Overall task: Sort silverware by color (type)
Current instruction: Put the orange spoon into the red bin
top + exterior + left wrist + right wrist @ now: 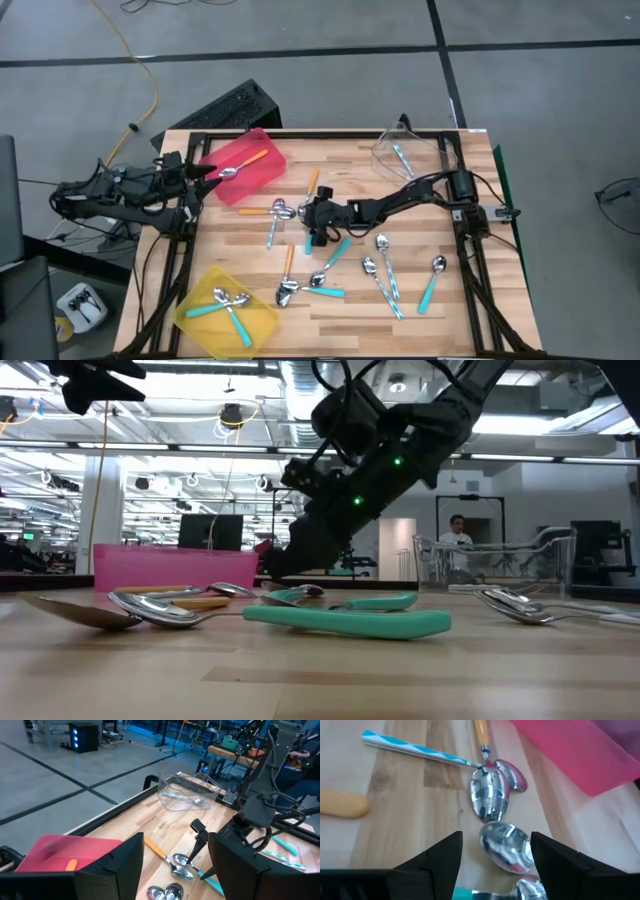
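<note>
Spoons with teal, orange or light blue handles lie scattered on the wooden table (pixel 450 310). My right gripper (pixel 496 840) hovers open, low over the table's middle (pixel 303 214), fingers on either side of a shiny spoon bowl (pixel 506 847) lying on the wood; a teal handle (pixel 462 894) shows just below it. Just beyond lie the bowls (pixel 490 797) of a striped light blue spoon (pixel 410 747) and an orange-handled spoon (pixel 481 730). My left gripper (pixel 205 175) waits open at the table's left edge by the red bin (pixel 245 165).
The red bin holds an orange-handled spoon (pixel 250 160). A yellow bin (pixel 190 322) at the near left holds teal spoons. A clear bin (pixel 385 150) at the far right holds a light blue spoon. More spoons (pixel 385 275) lie on the table's near right.
</note>
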Motion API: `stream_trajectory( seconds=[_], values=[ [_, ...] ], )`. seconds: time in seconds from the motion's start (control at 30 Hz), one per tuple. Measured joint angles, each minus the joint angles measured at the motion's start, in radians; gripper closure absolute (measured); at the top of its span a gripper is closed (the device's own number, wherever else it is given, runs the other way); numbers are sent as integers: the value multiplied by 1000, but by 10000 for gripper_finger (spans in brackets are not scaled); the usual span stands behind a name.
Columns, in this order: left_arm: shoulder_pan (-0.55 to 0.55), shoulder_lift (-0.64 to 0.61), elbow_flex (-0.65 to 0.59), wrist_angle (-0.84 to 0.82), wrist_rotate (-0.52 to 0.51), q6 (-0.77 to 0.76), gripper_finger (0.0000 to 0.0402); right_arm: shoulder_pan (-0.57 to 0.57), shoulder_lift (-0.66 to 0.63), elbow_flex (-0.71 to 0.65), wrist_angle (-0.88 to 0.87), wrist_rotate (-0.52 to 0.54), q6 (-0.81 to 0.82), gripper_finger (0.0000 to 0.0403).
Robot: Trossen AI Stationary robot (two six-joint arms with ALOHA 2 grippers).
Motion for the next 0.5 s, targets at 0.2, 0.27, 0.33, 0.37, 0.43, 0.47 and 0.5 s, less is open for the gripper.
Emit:
stream_trajectory(
  seconds=[0.2, 0.27, 0.33, 0.37, 0.43, 0.47, 0.5],
  values=[
    [0, 0, 0, 0, -2, -1, 196, 0, 0, 0, -1, 0, 0, 143],
    [0, 0, 0, 0, -2, -2, 196, -1, 0, 0, -2, 0, 1, 143],
    [0, 0, 0, 0, -2, -2, 196, -1, 0, 0, -2, 0, 1, 143],
    [0, 0, 0, 0, -2, -2, 196, -1, 0, 0, -2, 0, 1, 143],
    [0, 0, 0, 0, -2, -6, 196, -1, 0, 0, -2, 0, 1, 143],
    [0, 0, 0, 0, -2, -8, 196, -1, 0, 0, -3, 0, 1, 143],
    [0, 0, 0, 0, -2, -9, 196, -1, 0, 0, -3, 0, 1, 143]
  ],
)
